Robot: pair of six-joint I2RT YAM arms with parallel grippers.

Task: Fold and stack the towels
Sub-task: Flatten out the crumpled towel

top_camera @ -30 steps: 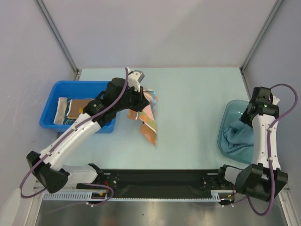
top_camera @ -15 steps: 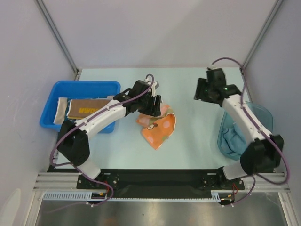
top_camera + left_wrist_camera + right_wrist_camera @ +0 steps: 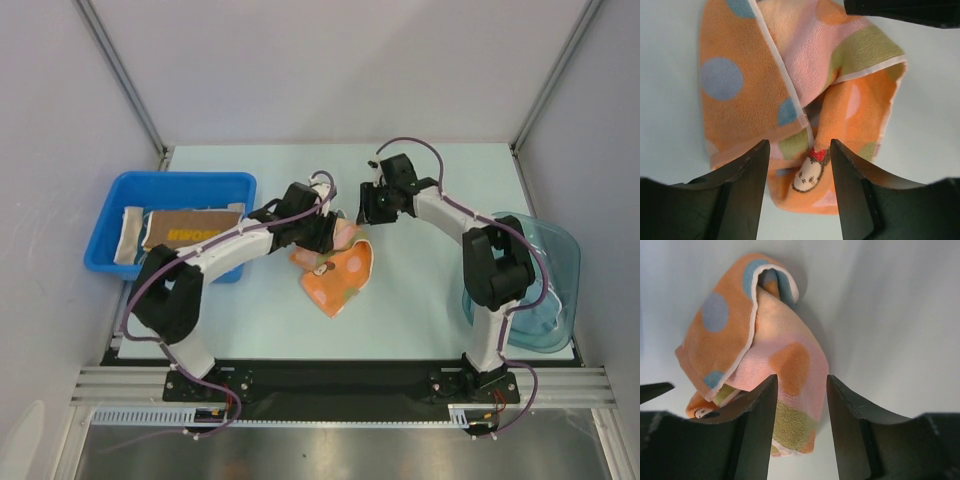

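We see 1 orange towel (image 3: 335,272) lying crumpled in the middle of the table (image 3: 420,300), partly folded over itself. Its long axis runs roughly far to near, with a corner pointing at the near edge. The left gripper (image 3: 797,150) hangs over its far-left edge, and the right gripper (image 3: 801,382) over the pink far fold. Each has its 2 fingers spread, with cloth showing in the gap and nothing clamped. Folded towels (image 3: 185,228) lie in the blue bin (image 3: 180,182) at left.
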